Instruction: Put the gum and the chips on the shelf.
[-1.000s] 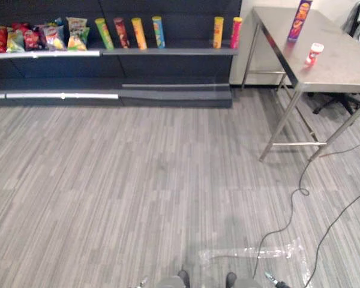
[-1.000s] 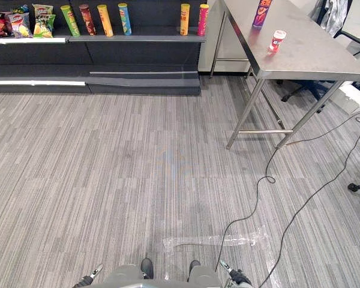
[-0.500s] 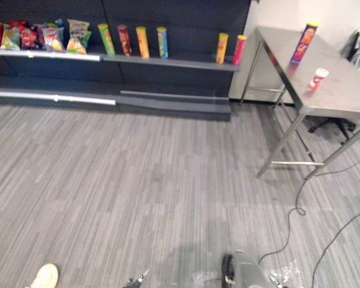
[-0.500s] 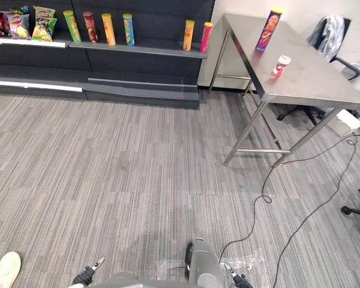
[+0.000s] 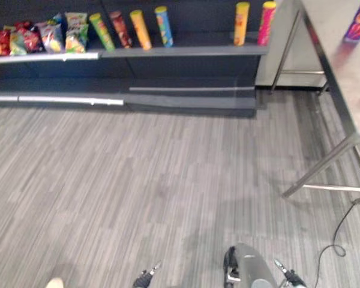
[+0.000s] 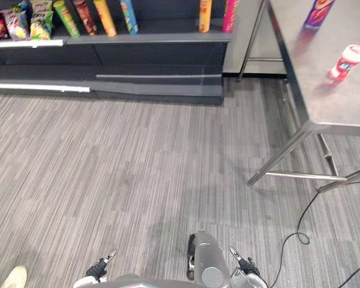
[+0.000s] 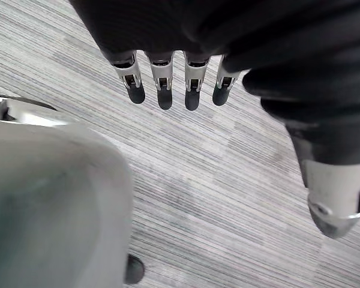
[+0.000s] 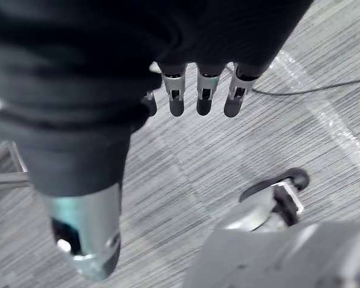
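Shelf [image 6: 162,38] with chip cans [image 6: 105,9], gum [image 6: 346,60] on table [image 6: 324,96]

The left hand [image 7: 191,81] and right hand [image 8: 204,90] hang down, both straight-fingered and relaxed.

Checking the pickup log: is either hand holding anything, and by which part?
Nothing. Left hand and right hand hang open; gum and chips stand on the table.

We're seeing even, fairly bright overhead light on the floor [image 5: 138,180], w/ no hard shadows. We're getting a soft sheen off the steel table [image 6: 324,90], where the chips can [image 6: 319,12] & gum [image 6: 346,60] are throwing smeared reflections. The shelf [image 5: 186,53] is reading dark; its silver rail [image 5: 66,100] is catching a glint.
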{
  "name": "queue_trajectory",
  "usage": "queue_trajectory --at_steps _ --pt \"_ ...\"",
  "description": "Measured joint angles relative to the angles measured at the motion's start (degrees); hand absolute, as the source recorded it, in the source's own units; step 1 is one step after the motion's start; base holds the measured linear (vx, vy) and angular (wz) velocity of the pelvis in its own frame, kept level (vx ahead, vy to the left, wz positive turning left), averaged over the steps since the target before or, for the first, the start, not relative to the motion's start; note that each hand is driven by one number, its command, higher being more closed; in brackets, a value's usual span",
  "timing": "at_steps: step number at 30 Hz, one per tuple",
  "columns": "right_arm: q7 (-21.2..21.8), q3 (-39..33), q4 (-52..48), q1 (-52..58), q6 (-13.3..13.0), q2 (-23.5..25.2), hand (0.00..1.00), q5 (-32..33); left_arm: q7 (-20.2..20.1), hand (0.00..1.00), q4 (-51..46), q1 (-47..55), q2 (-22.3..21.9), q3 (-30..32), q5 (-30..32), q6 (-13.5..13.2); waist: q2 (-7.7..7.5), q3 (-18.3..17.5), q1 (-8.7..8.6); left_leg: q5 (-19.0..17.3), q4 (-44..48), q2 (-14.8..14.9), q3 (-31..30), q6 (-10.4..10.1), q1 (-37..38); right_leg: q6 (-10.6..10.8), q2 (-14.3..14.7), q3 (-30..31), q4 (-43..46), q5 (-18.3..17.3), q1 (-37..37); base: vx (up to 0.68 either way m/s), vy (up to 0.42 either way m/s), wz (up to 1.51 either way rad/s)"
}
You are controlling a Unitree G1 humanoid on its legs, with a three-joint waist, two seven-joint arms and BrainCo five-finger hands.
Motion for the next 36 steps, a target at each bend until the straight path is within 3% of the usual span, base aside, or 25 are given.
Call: queue_trajectory --at_steps 1,2,3,4,7,9,11,13,14,16,18,20,23,27,30,32,33,34,35,36 --pt "0.0 0.1 0.2 0.2 0.1 0.0 0.0 -0.1 0.1 0.0 -0.4 0.1 0.2 0.6 -1.1 0.2 -0.09 0.1 0.49 -1.3 10.9 0.7 1.4 1.5 -3.7 -0.6 1.8 0.7 -2.9 0.1 4.8 0.39 -0.173 -0.44" --pt "0.1 0.1 0.4 0.3 0.1 0.0 0.0 -0.2 0.2 0.0 -0.4 0.2 0.3 0.9 -1.2 0.2 -0.48 0.3 0.82 -2.3 13.9 1.1 3.0 3.0 -5.0 -0.7 2.4 1.2 -4.2 0.1 6.9 0.36 -0.114 -0.52" --pt "0.5 0.3 1.3 0.4 0.3 0.2 0.0 -0.6 0.3 0.0 -1.3 0.4 0.9 1.1 -1.7 0.5 -1.81 0.6 1.57 -5.2 18.0 1.7 7.7 5.1 -7.5 -0.8 2.8 2.7 -7.4 0.2 11.9 0.35 -0.071 -0.46" --pt "0.6 0.4 1.4 0.6 0.5 0.5 0.0 -0.7 0.3 0.0 -2.3 0.9 1.1 1.7 -2.6 0.6 -2.6 0.4 1.96 -7.5 17.3 1.7 11.5 6.3 -9.8 -0.5 2.5 4.1 -10.4 0.5 15.3 0.33 -0.053 -0.46" --pt "1.0 0.7 1.3 0.8 0.8 0.4 0.0 -1.0 0.2 0.0 -4.1 1.0 0.2 3.2 -3.5 0.5 -2.86 0.4 3.08 -11.7 7.4 0.3 16.5 5.3 -15.7 0.8 1.4 7.4 -17.4 2.0 21.6 0.34 0.046 -0.45" --pt "1.0 1.3 2.1 0.3 1.2 0.7 0.0 -1.1 0.3 0.0 -4.3 1.0 -0.1 3.9 -4.7 0.2 -4.27 1.0 4.12 -12.9 -8.8 -2.5 20.8 4.3 -16.8 1.6 -1.4 11.0 -21.4 2.7 26.0 0.43 0.223 -0.72" --pt "1.1 1.6 2.2 0.3 1.2 0.7 0.0 -1.2 0.4 0.0 -4.2 1.1 -0.2 4.2 -5.6 -0.1 -4.29 1.0 4.64 -10.1 -21.0 -4.4 20.8 3.8 -16.7 2.1 -2.8 13.0 -23.3 3.0 28.3 0.37 0.241 -0.7" --pt "1.1 1.7 2.1 0.7 1.1 0.5 0.0 -2.2 0.4 0.0 -3.4 1.5 -0.9 4.2 -5.6 -0.2 -2.88 0.5 4.71 -1.3 -39.1 -5.3 20.2 4.3 -13.9 3.2 -2.9 14.8 -24.3 3.1 30.6 0.37 0.326 -0.81" --pt "0.9 1.8 2.2 0.7 0.9 0.5 0.0 -2.8 0.3 0.0 -2.5 1.7 -0.7 4.6 -5.7 -0.6 -2.95 0.0 5.24 3.4 -40.6 -6.0 19.5 3.2 -12.2 5.3 -3.8 16.4 -24.5 2.9 31.9 0.37 0.336 -0.72" --pt "0.9 2.2 2.3 0.9 0.9 1.7 0.0 -3.2 0.4 0.0 -2.5 1.0 0.4 4.3 -5.5 -0.8 -5.35 -1.1 4.92 2.6 -42.4 -8.2 20.9 3.6 -11.1 7.0 -6.0 17.0 -25.7 5.5 31.8 0.32 0.283 -0.25" --pt "1.0 1.5 2.5 0.7 1.0 2.3 0.0 -3.3 0.3 0.0 -2.3 -0.1 0.4 4.2 -5.5 -1.3 -5.79 -1.4 5.14 2.0 -43.5 -9.5 22.2 4.6 -9.4 6.9 -7.0 19.2 -25.6 10.4 31.2 0.35 0.338 -0.17" --pt "1.1 0.9 3.0 0.6 1.0 2.3 0.0 -4.2 0.4 0.0 -1.4 -0.1 0.4 4.2 -5.1 -1.3 -5.21 -1.7 4.97 1.6 -44.4 -10.3 22.5 5.2 -8.2 7.0 -7.4 20.4 -25.7 13.0 31.3 0.27 0.238 -0.07" --pt "1.1 -0.6 4.8 -1.2 1.2 2.4 0.0 -5.4 0.2 0.0 -1.3 -0.4 0.6 3.2 -5.4 -1.3 -5.34 -1.7 4.91 -0.6 -39.5 -10.4 21.7 5.8 -10.7 7.0 -7.7 21.2 -27.4 13.5 31.5 0.14 0.082 0.0" --pt "1.1 -0.5 6.0 -1.4 1.3 0.8 0.0 -5.6 0.1 0.0 0.5 -1.1 0.9 1.9 -5.8 -1.2 -3.82 -1.5 6.11 -5.4 -31.9 -9.0 18.3 4.8 -14.6 7.1 -7.3 23.7 -29.0 13.6 31.3 0.04 0.021 -0.28" --pt "1.2 -0.6 6.4 -1.5 1.5 -0.3 0.0 -5.7 0.1 0.0 0.7 -1.1 1.3 1.4 -6.3 -1.3 -3.61 -1.7 6.13 -8.6 -32.0 -9.4 18.1 4.4 -14.7 7.6 -7.2 25.0 -23.2 13.9 27.6 0.03 0.099 -0.22" --pt "1.2 -0.6 6.4 -1.5 1.5 -0.4 0.0 -5.7 0.1 0.0 0.6 -0.7 1.8 0.8 -7.9 -1.3 -4.4 -1.5 6.03 -9.4 -33.6 -10.9 18.5 4.9 -12.7 9.7 -7.4 26.0 -12.8 15.2 23.2 0.04 0.114 0.01" --pt "1.1 -0.6 6.4 -1.0 1.5 -0.2 0.0 -5.5 0.2 0.0 0.6 -0.4 2.7 0.1 -8.0 -1.2 -5.59 -1.1 5.81 -9.6 -34.9 -12.5 18.6 5.2 -10.6 12.3 -7.9 26.6 -5.4 18.2 20.5 0.12 0.128 0.26" --pt "0.8 -0.5 6.4 -0.3 1.5 0.2 0.0 -5.4 0.3 0.0 0.4 0.3 3.0 -1.0 -8.0 -1.2 -6.25 -1.1 5.82 -9.9 -36.3 -13.7 18.5 5.7 -8.1 12.6 -7.9 26.9 0.7 23.6 18.5 0.13 0.13 0.27" --pt "0.7 -0.5 6.2 0.5 1.5 0.4 0.0 -5.3 0.3 0.0 0.3 0.7 3.1 -1.5 -8.0 -1.2 -6.36 -1.1 5.79 -10.2 -37.0 -14.3 18.5 6.1 -6.7 12.7 -7.9 26.8 3.0 27.3 17.7 0.16 0.142 0.19" --pt "0.5 -0.5 6.0 1.3 1.3 0.5 0.0 -4.9 0.3 0.0 0.3 1.2 3.2 -2.4 -8.0 -1.2 -6.11 -1.0 5.59 -10.5 -38.5 -14.7 18.3 6.7 -4.4 13.4 -7.9 26.1 6.1 33.5 16.7 0.21 0.126 0.1"
